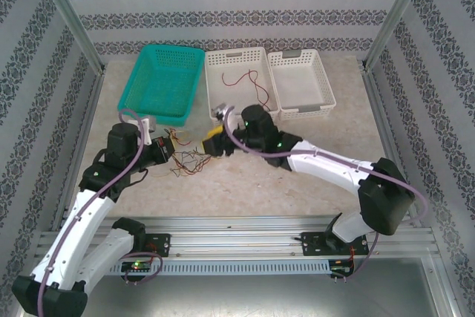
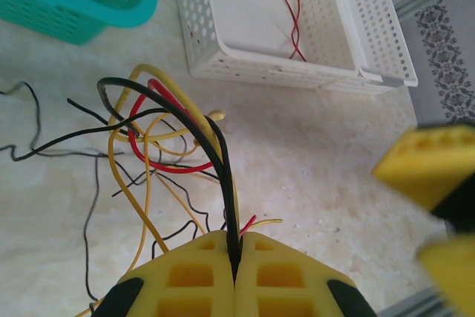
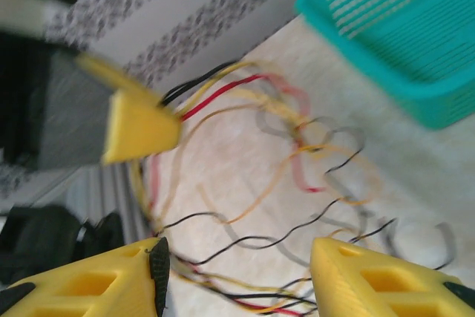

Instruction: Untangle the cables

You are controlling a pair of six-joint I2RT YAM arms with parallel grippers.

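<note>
Cables (image 1: 187, 159) are lying tangled just in front of the teal basket (image 1: 163, 83). There the left gripper (image 2: 236, 261) is pinching a black, red and yellow bundle. The right gripper (image 3: 237, 276) is hanging spread over loose strands and ought to be picking out one wire and drawing it away gently.

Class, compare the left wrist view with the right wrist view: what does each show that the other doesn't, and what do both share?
Left wrist view: a white basket with one red cable lying in it. Right wrist view: a dark, blurred arm body at the left. Both: the teal basket, the tangled cables on the table, the left gripper shut on a bunch of them, and the right gripper with fingers apart.
</note>
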